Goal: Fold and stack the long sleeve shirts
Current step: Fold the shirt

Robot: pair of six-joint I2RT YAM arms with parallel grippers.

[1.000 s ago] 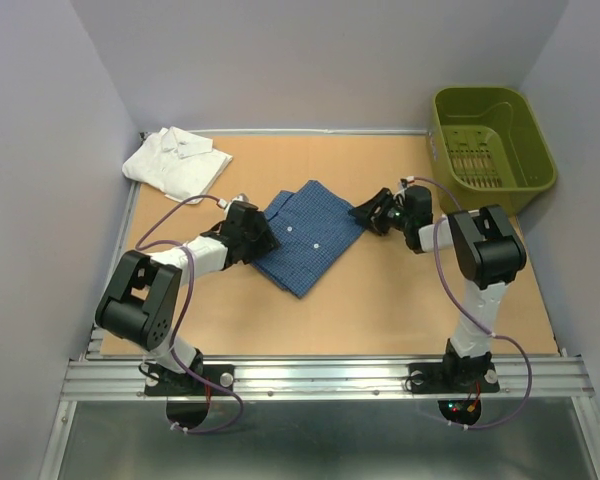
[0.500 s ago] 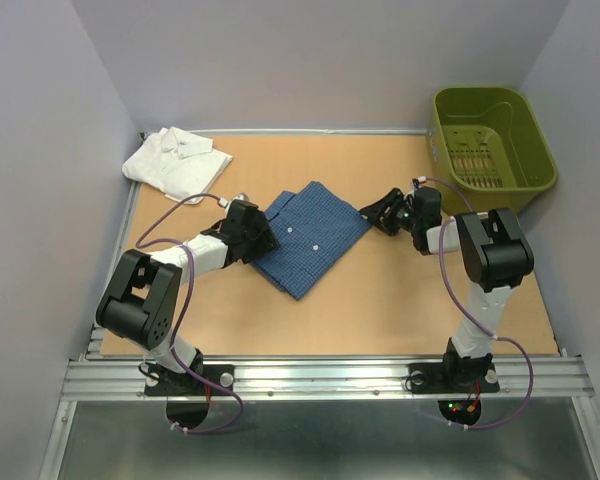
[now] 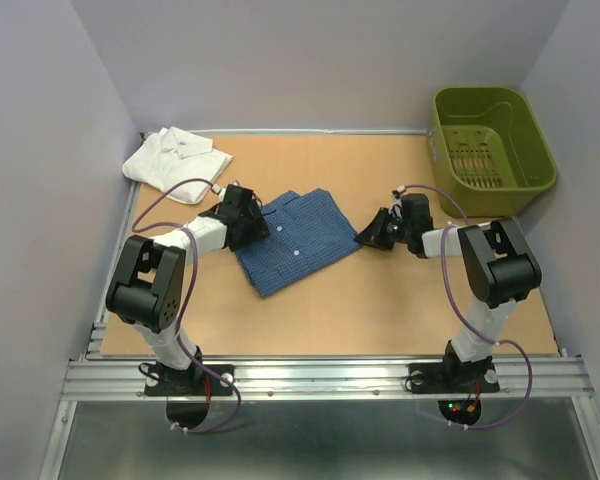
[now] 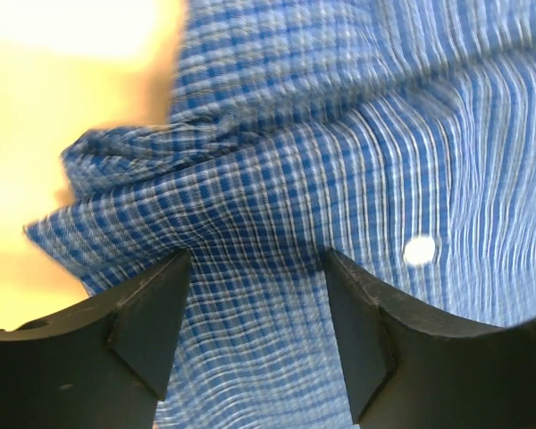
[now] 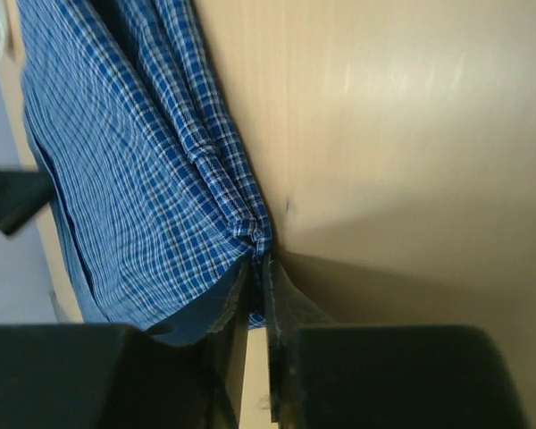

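The dark blue checked long sleeve shirt [image 3: 295, 240] lies folded mid-table, slightly askew. My left gripper [image 3: 254, 222] is at its left edge; in the left wrist view its black fingers [image 4: 147, 322] stand wide apart, open, with the checked cloth [image 4: 339, 134] spread flat beneath and between them. My right gripper [image 3: 365, 237] sits at the shirt's right edge. Seen from the right wrist, that gripper [image 5: 257, 277] is shut on a bunched fold of the blue shirt [image 5: 116, 161]. The white long sleeve shirt [image 3: 177, 162] lies folded at the back left corner.
An olive-green plastic basket [image 3: 490, 140] stands at the back right corner. The wooden table [image 3: 380, 300] is walled by grey panels at the left, back and right. A metal rail runs along the near edge by the arm bases.
My right gripper has closed onto the blue shirt's right edge. The shirt has shifted a little to the left and turned. My left gripper has moved back along the shirt's left edge and opened slightly.
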